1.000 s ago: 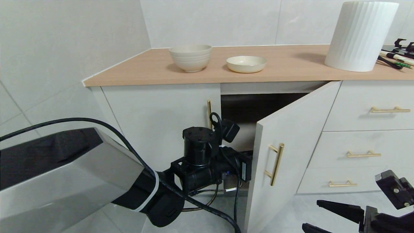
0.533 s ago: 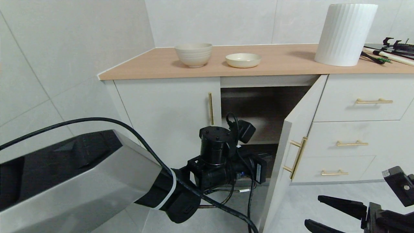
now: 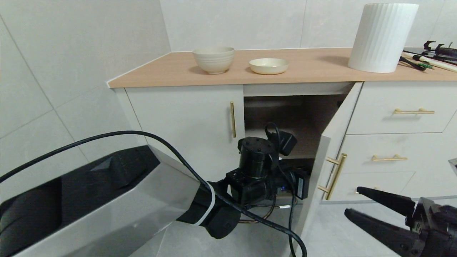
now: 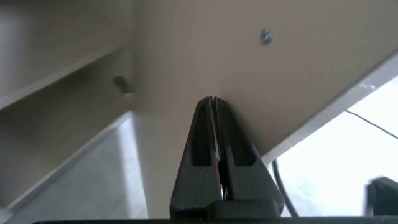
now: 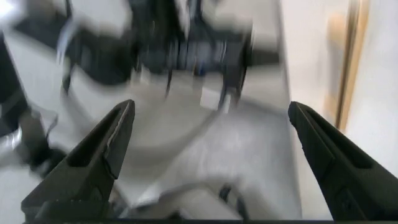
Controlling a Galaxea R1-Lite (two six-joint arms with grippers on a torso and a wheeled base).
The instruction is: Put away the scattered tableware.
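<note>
Two pieces of tableware sit on the wooden countertop: a ribbed bowl and, near it on its right, a shallow dish. My left gripper is clenched on nothing, close to the open cabinet door. My right gripper hangs low, fingers spread wide.

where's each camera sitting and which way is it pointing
Head view: on the head, facing forward and down at the counter with bowl and dish; left arm and right pincer show.
Left wrist view: on the left wrist, facing along the shut left pincer at a cupboard panel.
Right wrist view: on the right wrist, facing past the open right pincer at the left arm.
Shared: head and right wrist views both show the left arm and door handle.
</note>
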